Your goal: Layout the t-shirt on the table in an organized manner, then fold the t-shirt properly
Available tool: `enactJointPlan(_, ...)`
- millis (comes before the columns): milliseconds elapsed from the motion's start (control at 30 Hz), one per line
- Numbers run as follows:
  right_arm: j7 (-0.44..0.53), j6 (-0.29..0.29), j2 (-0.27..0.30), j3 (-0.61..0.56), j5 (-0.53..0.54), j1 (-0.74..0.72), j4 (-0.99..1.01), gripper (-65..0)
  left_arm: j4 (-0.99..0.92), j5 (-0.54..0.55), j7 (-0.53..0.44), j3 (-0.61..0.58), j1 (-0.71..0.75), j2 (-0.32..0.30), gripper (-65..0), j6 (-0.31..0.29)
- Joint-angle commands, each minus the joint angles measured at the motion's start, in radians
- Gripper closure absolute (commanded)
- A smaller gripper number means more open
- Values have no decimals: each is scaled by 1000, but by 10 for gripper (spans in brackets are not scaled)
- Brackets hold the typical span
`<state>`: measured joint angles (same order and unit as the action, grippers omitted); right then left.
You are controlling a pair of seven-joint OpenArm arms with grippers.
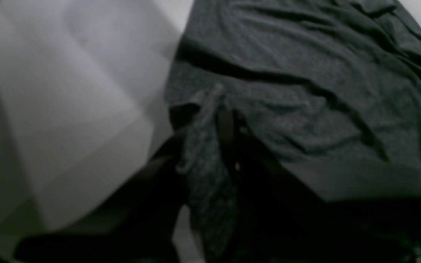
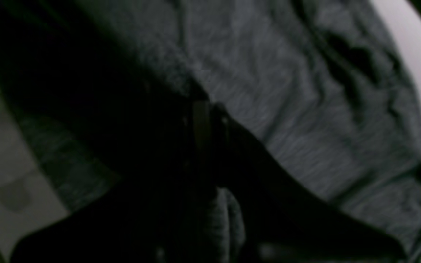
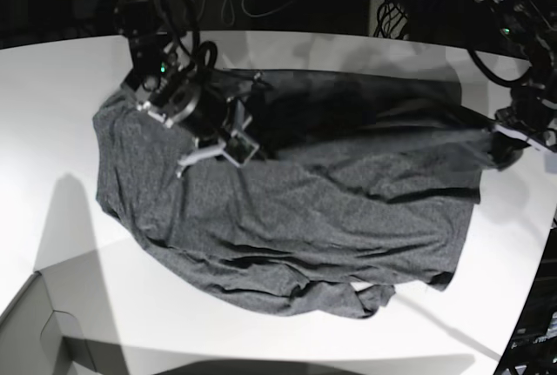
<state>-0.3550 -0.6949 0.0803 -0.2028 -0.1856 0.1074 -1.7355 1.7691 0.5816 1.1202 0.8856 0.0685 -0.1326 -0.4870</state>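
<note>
Both grippers pinch the crumpled shirt, and the risk is an uneven pull.

On the base view's left, the right gripper [image 3: 235, 142] sits closed on the dark charcoal heather-grey knit cotton t-shirt [image 3: 296, 218] near the far left part of the large smooth white bench [image 3: 52, 97]; if it holds only one thin layer, I judge the cloth may slip out or bunch up more. At the right edge the left gripper [image 3: 513, 144] is closed on a stretched corner of the cloth, so pulling could drag the t-shirt off the bench there. The t-shirt lies in the middle, wrinkled, its near hem folded under.
</note>
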Motion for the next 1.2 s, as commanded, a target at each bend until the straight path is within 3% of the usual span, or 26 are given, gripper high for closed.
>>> enactJointPlan(0, 23, -3, -1, 4, 15, -16, -14, 0, 15, 15, -21, 4, -20, -19, -1, -2)
enactJointPlan(867, 23, -3, 5, 6, 10, -189, 210, 0, -45, 11, -21, 0, -82, 3, -1, -2)
enactJointPlan(967, 23, -3, 3, 44, 10, -185, 211, -72, -45, 13, -21, 0, -82, 3, -1, -2)
enactJointPlan(1167, 23, -3, -1, 144, 10, -173, 164, -285, -45, 15, -21, -3, -82, 3, -1, -2)
